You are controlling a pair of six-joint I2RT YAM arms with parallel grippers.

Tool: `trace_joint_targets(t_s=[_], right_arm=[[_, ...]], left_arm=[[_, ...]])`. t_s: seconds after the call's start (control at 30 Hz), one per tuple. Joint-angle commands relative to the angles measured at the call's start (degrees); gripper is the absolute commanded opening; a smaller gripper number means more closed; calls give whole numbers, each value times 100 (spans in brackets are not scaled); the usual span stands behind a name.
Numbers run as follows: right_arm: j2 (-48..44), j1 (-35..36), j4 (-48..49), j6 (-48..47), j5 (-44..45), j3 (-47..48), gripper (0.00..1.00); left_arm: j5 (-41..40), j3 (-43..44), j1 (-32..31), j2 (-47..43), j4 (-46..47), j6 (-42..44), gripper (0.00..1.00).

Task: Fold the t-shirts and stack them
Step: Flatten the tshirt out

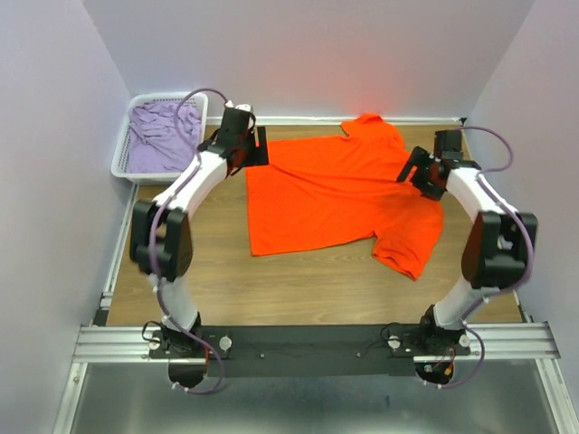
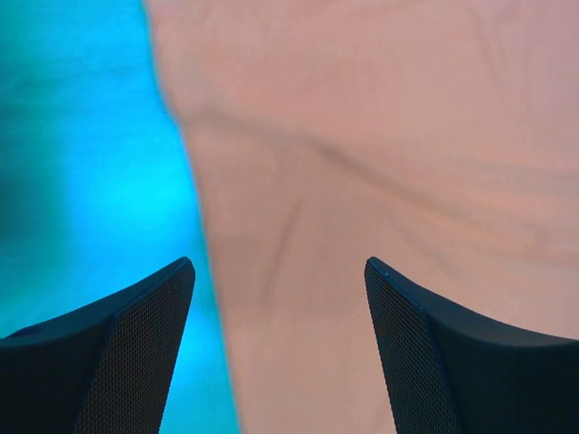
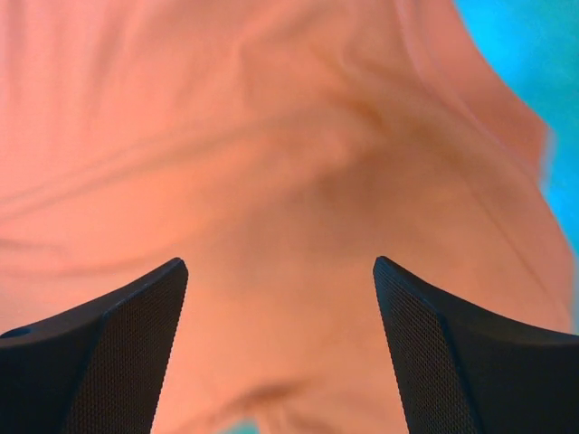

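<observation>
The bright orange t-shirt (image 1: 335, 194) lies spread flat on the wooden table, neck to the right, one sleeve at the back, one at the front right. The pale lilac t-shirt (image 1: 163, 137) lies crumpled in the white basket (image 1: 120, 163) at the back left. My left gripper (image 1: 256, 149) is open over the shirt's back left hem corner; in the left wrist view (image 2: 280, 271) the orange cloth (image 2: 389, 163) shows between the fingers, its edge on the left. My right gripper (image 1: 418, 172) is open over the shoulder area; its wrist view (image 3: 280, 267) shows wrinkled orange cloth (image 3: 271, 154).
White walls close in the table on the left, back and right. The arm bases stand on a black rail (image 1: 308, 345) at the near edge. Bare wood (image 1: 298, 285) shows in front of the shirt.
</observation>
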Motion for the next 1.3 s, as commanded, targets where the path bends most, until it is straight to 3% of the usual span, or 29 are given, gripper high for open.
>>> trace_joint_targets(t_s=[0.0,0.2,0.4,0.53,0.83,1.27], right_arm=[[-1368,-25,-727,-106,415,-770,96],[-2785,-43,-1167,-71,810,-1676,100],[-3393,-51,-1431,-53,1082,-2082,100],[-3543,-51,-1484,-53,1022,-2275,100],[-3684,-51,-1537,-62,863,-2442,100],[-3684,-51,-1537,-62,740,-2601,100]], left_arm=[[-418,-1657,-80,-1737,155,-139,85],[-716,-3867,-589,-3410,-222,-517,84],[-682,-4844,-1196,-3738,-408,-1193,84],[-690,-5013,-1293,-3466,-249,-1396,83],[-630,-5031,-1487,-3053,120,-1502,69],[-796,-5110,-1601,-2385,287,-1546,61]])
